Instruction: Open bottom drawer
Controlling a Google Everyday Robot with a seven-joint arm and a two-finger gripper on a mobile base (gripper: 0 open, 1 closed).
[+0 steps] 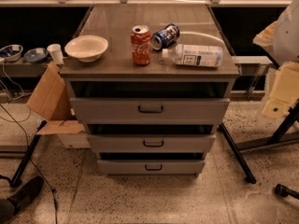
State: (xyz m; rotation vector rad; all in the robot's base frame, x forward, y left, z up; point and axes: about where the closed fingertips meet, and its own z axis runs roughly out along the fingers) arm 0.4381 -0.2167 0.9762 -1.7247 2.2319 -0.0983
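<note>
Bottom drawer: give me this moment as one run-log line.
phase: pre-contact | bottom drawer: closed, handle untouched | gripper: not in view, pale arm part at right edge | cabinet top: bowl, Coke can upright, bottle lying

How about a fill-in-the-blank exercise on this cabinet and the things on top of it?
1. The cabinet has ____ drawers.
2. The red can stands upright; the blue can lies on its ____.
3. The bowl sits to the ____ of the red can.
4. The gripper is off to the ____ of the cabinet, away from the bottom drawer.
Missing words: three; side; left; right.
</note>
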